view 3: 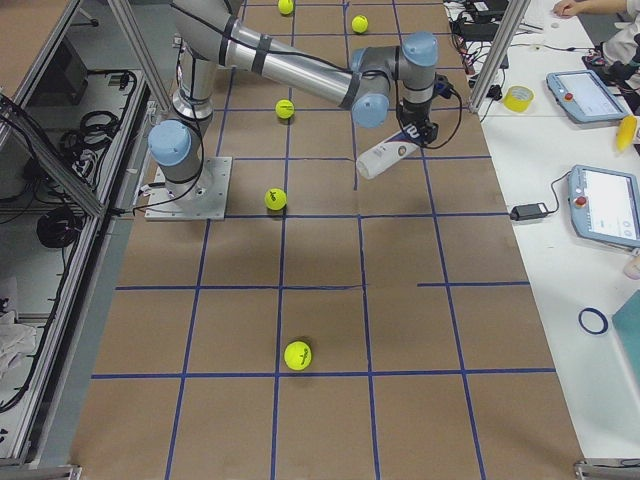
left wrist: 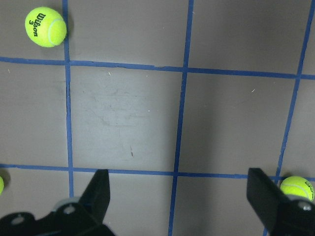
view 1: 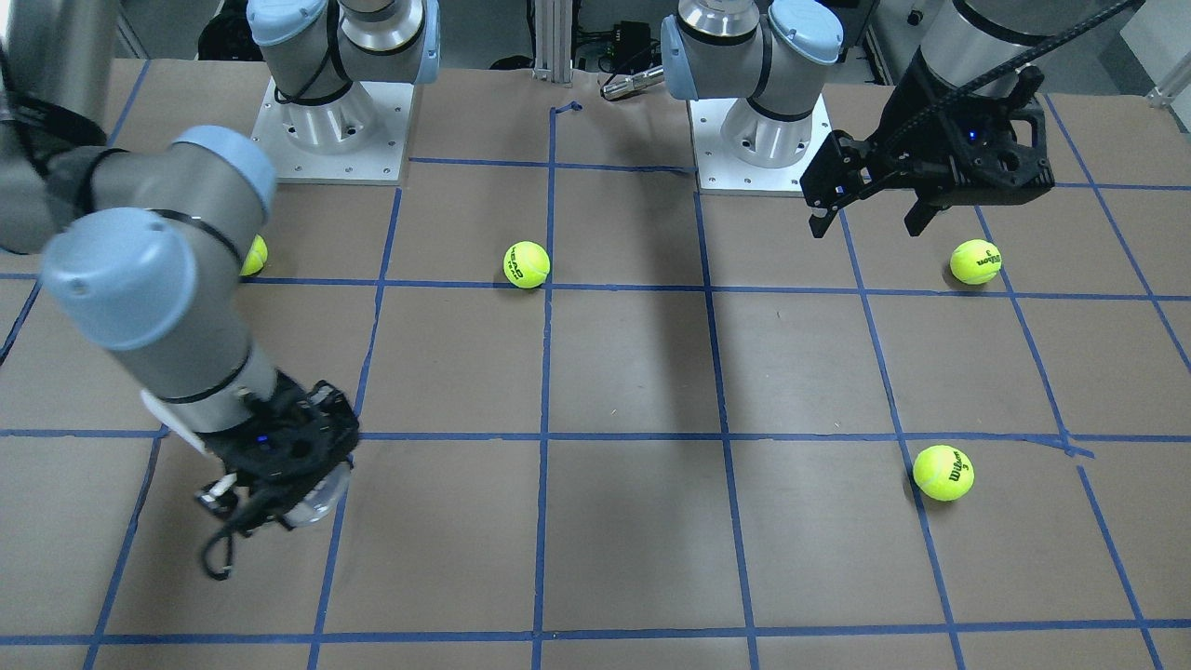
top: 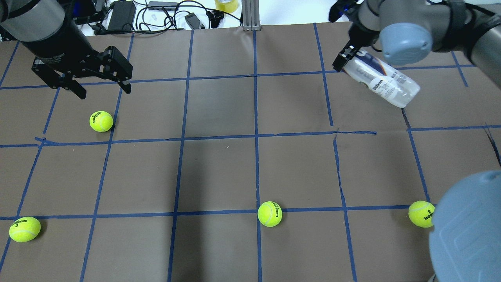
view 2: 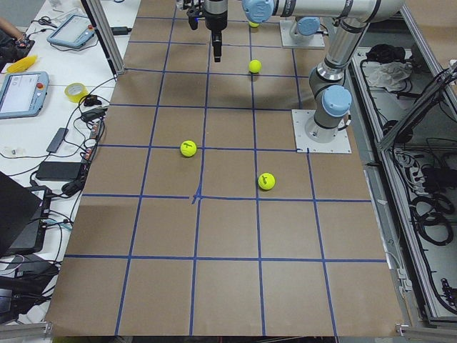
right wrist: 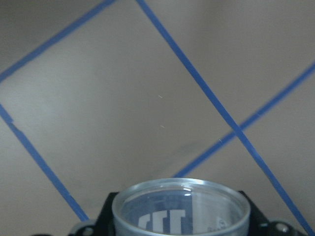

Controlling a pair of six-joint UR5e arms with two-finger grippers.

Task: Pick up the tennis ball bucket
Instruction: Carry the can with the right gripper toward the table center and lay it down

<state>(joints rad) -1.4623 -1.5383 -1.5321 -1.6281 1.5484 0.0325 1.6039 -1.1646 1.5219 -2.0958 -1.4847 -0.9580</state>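
The tennis ball bucket (top: 381, 80), a clear can with a white-and-navy label, hangs tilted above the table at the far right. My right gripper (top: 346, 58) is shut on its upper end. The can also shows in the exterior right view (view 3: 385, 157), partly under the gripper in the front-facing view (view 1: 316, 498), and as a clear round end in the right wrist view (right wrist: 179, 206). My left gripper (top: 105, 93) is open and empty above the far left of the table; it also shows in the front-facing view (view 1: 865, 226) and the left wrist view (left wrist: 179, 196).
Several yellow-green tennis balls lie on the brown, blue-taped table: one near the left gripper (top: 101, 121), one at the near left (top: 24, 229), one at the near middle (top: 269, 214), one at the near right (top: 421, 214). Cables and devices lie beyond the far edge (top: 156, 15).
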